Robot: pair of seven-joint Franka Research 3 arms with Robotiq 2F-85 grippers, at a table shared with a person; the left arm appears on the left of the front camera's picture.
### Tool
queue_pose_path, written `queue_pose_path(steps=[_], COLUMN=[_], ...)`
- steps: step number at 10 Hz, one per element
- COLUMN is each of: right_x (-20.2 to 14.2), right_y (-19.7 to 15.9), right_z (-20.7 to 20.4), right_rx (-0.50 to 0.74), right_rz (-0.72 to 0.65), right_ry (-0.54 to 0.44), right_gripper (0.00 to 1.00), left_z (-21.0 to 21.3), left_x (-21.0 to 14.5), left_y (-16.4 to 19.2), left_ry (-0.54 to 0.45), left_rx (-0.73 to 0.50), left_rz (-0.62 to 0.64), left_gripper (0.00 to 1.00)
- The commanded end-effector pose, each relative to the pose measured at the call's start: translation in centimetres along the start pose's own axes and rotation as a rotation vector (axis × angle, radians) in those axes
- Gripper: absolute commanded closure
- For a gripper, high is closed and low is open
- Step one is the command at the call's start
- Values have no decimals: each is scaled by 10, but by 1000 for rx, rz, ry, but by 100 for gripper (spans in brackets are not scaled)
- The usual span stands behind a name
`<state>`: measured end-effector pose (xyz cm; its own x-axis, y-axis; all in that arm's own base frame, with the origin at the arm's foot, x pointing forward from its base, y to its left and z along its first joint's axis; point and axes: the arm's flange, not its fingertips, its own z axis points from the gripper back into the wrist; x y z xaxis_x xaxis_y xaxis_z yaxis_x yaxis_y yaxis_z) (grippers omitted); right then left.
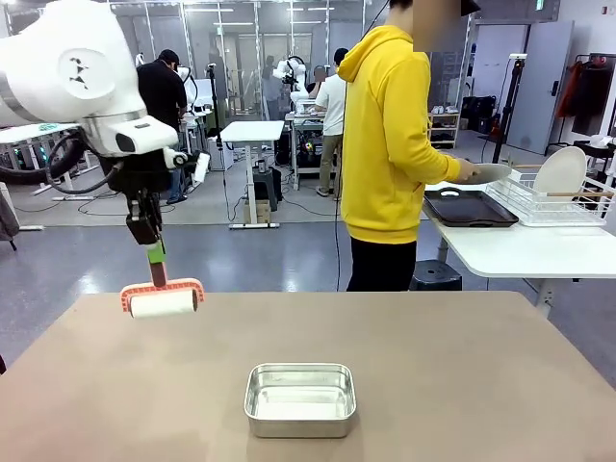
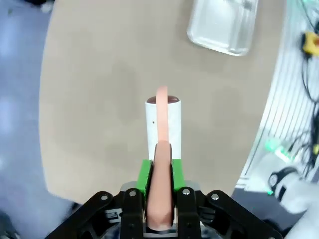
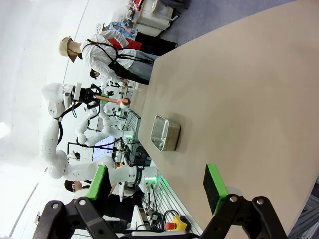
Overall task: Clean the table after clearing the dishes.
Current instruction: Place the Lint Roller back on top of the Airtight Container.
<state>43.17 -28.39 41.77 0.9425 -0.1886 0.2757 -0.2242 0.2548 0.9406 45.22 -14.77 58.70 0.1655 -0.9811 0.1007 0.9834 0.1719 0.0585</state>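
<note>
Front view: my left gripper (image 1: pixel 154 252) hangs above the far-left part of the table (image 1: pixel 462 385), jaws clamped on the pink handle of a lint roller (image 1: pixel 163 297).
Left grip: fingers pressed tight on either side of the handle, the roller held firmly and hanging straight down from my wrist.
Roller: its white roll hangs crosswise in a salmon-pink frame above the far-left part of the table, clear of the top.
Left wrist view: the pink handle runs up between my green pads (image 2: pixel 144 178) to the white roll (image 2: pixel 163 124), with tan tabletop (image 2: pixel 89 99) beneath it.
Steel pan: a small rectangular pan (image 1: pixel 300 398) sits on the table near the middle of the near edge, well apart from the roller and to its right; it lies at the top of the left wrist picture (image 2: pixel 224 25).
Right grip: my right gripper (image 3: pixel 157 186) stands wide open, gripping nothing, its green pads apart over the table (image 3: pixel 239 99) with the pan (image 3: pixel 166 132) ahead of it.
Dishes: a person in a yellow hoodie (image 1: pixel 390 144) stands past the table's far edge, turned to a white side table (image 1: pixel 520 252), holding a plate (image 1: pixel 488 173) over a dark tray (image 1: pixel 469 207) beside a wire rack (image 1: pixel 558 197) with another white plate (image 1: pixel 560 170) upright in it.
</note>
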Motion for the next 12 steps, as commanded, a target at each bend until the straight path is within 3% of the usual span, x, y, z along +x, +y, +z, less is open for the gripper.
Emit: queue_pose_path(steps=[1,3,4,5,8,9,12], right_x=[-4,-4,-4,-4,-4,-4,-4], right_y=[5,5,5,5,5,5,5], right_z=[-4,-4,-4,-4,-4,-4,-4], right_rx=[2,2,2,2,2,2,2], right_rz=[-5,-5,-5,-5,-5,-5,-5], right_ry=[-9,-9,-9,-9,-9,-9,-9], right_gripper=[5,5,5,5,5,5,5], left_z=[3,9,14,11,11,6,-25], left_x=[-2,9,8,25,25,22,76], left_y=[-43,-84,-94,-67,-67,-75,-89], left_ry=[10,-24,-66,14,14,5,-90], left_rx=[64,122,126,56,56,59,26], left_rz=[-219,-321,-284,-288,-288,-294,-318], left_gripper=[79,79,79,79,79,79,79])
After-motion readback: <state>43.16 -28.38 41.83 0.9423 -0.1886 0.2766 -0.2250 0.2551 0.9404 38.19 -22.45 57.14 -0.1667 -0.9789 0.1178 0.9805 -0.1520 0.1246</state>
